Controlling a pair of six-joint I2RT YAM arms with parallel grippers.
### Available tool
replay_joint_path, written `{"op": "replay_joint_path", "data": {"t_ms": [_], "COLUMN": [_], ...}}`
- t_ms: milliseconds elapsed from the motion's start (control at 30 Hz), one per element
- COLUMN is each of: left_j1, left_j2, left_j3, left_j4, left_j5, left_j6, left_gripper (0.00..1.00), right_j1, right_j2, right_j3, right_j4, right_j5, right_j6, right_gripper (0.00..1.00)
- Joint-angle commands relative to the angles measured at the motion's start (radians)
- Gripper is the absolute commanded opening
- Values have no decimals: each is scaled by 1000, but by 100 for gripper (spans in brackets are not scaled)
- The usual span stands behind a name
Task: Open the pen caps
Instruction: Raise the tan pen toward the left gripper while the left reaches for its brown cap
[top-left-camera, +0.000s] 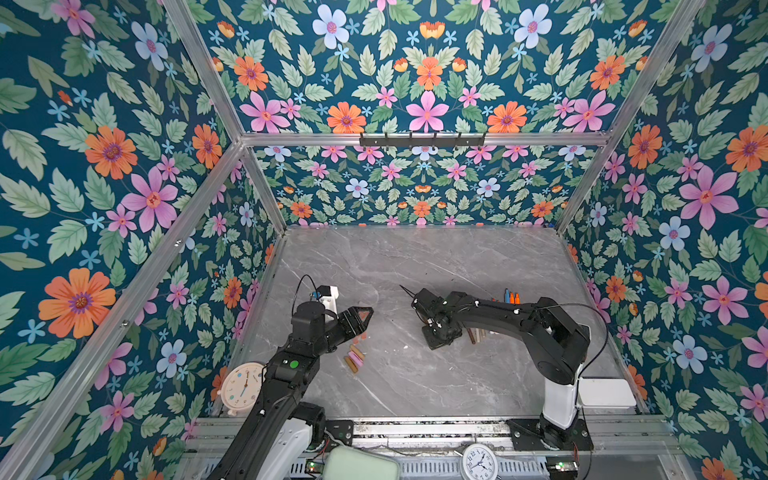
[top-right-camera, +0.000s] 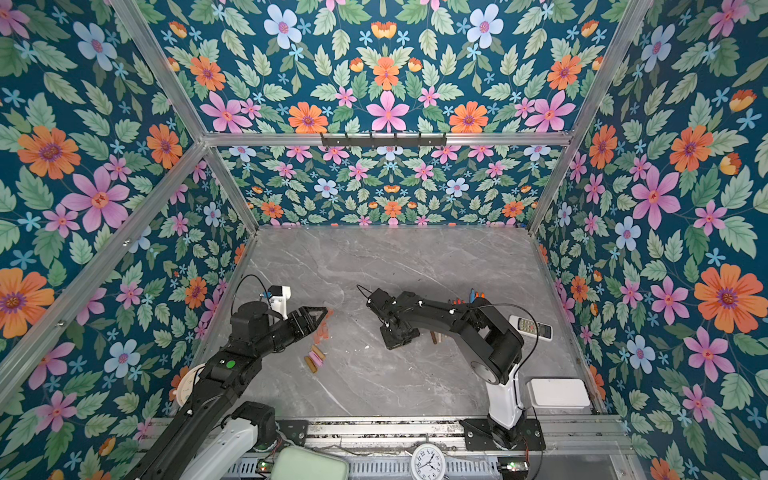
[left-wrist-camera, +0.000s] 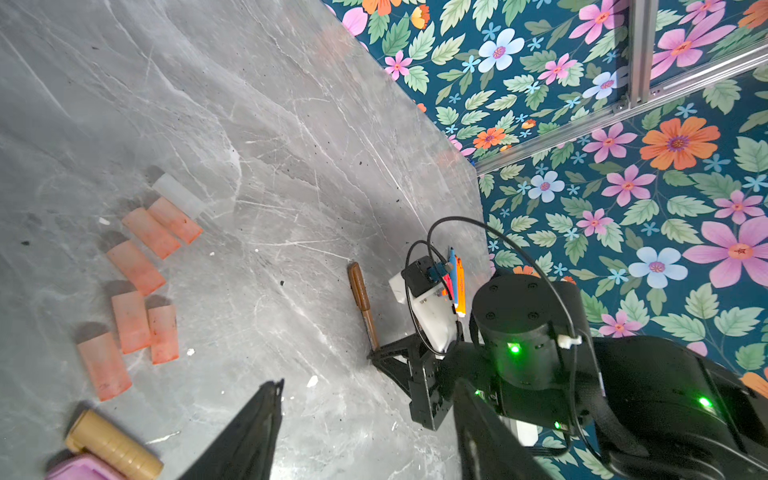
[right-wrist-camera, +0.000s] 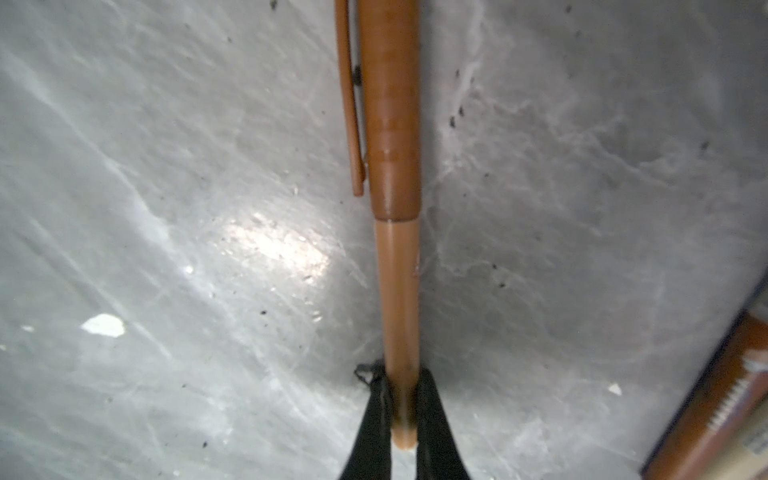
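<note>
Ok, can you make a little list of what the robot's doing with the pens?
right tool: shut on the brown pen, at its bare end
cap: on the brown pen
left tool: open, holding nothing
loose caps: orange-pink ones lying on the table by the left tool

Dark teal wallpaper (top-left-camera: 104, 166) printed with pink, orange and pale blue flowers covers the left, right and far walls. Silver aluminium frame rails (top-left-camera: 291, 139) run along the corners, and a black hook rack (top-left-camera: 422, 143) hangs on the far crossbar. The grey marble-veined tabletop (top-left-camera: 415, 257) shows pale glare.
</note>
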Motion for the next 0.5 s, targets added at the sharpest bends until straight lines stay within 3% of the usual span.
{"op": "replay_joint_path", "data": {"t_ms": [0, 200, 467], "left_j1": [-2, -6, -53], "left_j2": [-9, -9, 20], "left_j3": [-30, -188, -302], "left_j4": [61, 294, 554], "left_j5": [20, 102, 82], "left_j6": [-59, -250, -360], "left_gripper": [67, 72, 71], "right_j1": [-1, 0, 2], "right_j2": [-13, -65, -222], "right_j3": [-9, -5, -94], "right_j4": [20, 57, 138], "right_j5": [13, -29, -276], "right_j6": [-29, -68, -74], "right_gripper": [0, 0, 0]}}
